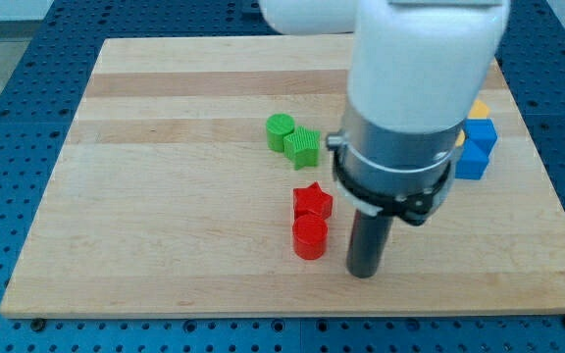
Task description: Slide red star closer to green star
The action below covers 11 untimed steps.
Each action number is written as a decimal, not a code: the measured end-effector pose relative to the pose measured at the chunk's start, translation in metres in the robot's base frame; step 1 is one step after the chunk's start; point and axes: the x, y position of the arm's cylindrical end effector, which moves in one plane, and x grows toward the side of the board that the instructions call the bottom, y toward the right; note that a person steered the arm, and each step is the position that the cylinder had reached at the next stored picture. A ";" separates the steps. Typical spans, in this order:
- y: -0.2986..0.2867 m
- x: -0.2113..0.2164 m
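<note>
Red star [313, 201] sits a bit below the middle of the wooden board [165, 196], touching the red cylinder [310, 237] directly below it in the view. Going left to right: the whole left part of the board is bare wood, lots of room out to the left edge. Then the green cylinder [280, 130], and touching its lower right side the green star [303, 147]. Green star is up and slightly left of the red star, a clear gap of bare wood between them, not touching. Both red blocks stand well off the bottom edge; the red cylinder is the closer of the two to it.

Next, my tip [363, 274] is down on the board just right of the red cylinder, lower than the red star, a small gap to both, no contact that I can see. No jaws on this rig, just a straight dark rod, so nothing to read as apart or together. The arm's white and grey body [415, 88] hides the board behind it.

Far right: two blue blocks [475, 147], one just below the other, with a yellow block [479, 108] peeking out above them and a bit of yellow at the arm's edge, near the board's right edge. Blue pegboard table [8, 196] surrounds the board.
</note>
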 end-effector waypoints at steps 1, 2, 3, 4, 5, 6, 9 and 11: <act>-0.026 0.000; -0.032 -0.013; -0.039 -0.027; -0.043 -0.047; -0.043 -0.068; -0.043 -0.086; -0.056 -0.104; -0.092 -0.112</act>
